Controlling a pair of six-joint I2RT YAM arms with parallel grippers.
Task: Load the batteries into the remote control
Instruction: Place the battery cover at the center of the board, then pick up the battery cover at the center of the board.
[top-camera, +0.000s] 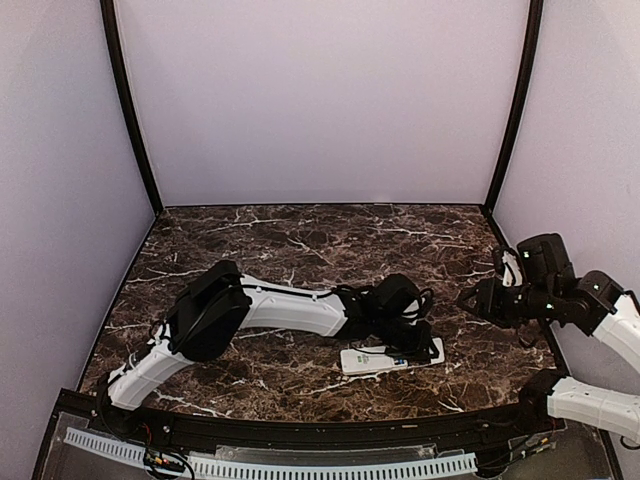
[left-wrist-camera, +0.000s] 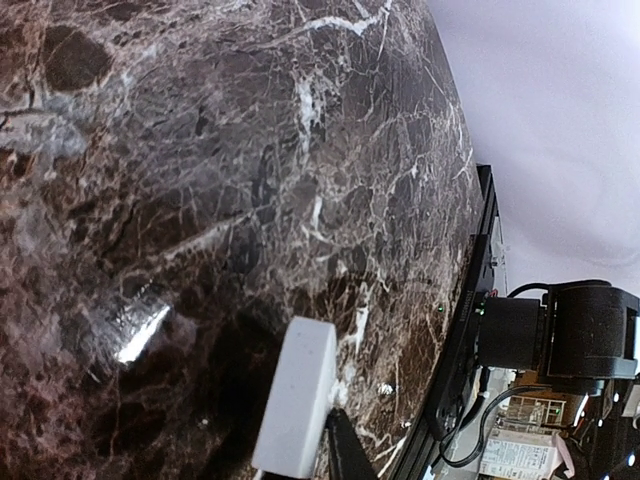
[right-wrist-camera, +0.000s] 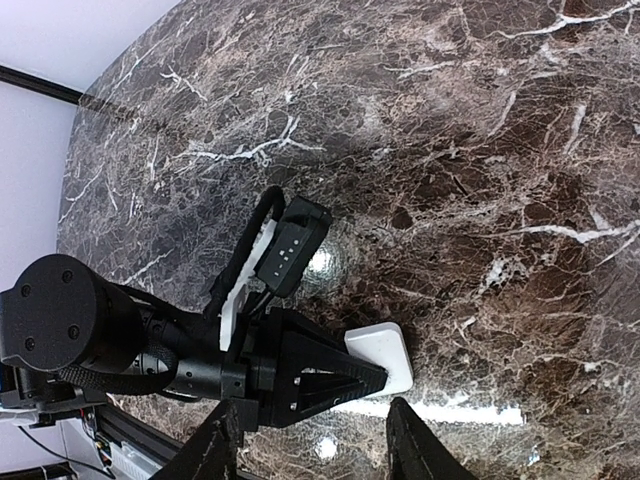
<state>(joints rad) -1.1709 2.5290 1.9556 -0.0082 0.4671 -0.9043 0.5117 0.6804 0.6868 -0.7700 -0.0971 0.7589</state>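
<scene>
The white remote control (top-camera: 385, 359) lies near the front middle of the marble table (top-camera: 300, 240). My left gripper (top-camera: 405, 335) is down on its right half. In the left wrist view one dark finger (left-wrist-camera: 345, 450) presses the side of the remote (left-wrist-camera: 295, 395); the other finger is hidden. In the right wrist view the left gripper's black fingers (right-wrist-camera: 330, 385) leave the remote's end (right-wrist-camera: 386, 346) uncovered. My right gripper (top-camera: 478, 300) hangs above the table to the right, open and empty (right-wrist-camera: 315, 415). A small blue spot on the remote is too small to tell. No loose batteries show.
The table's black front rail (top-camera: 300, 435) with a white cable chain (top-camera: 300, 467) runs along the near edge. Purple walls close the back and sides. The right arm's base (left-wrist-camera: 560, 335) and boxes sit past the table edge.
</scene>
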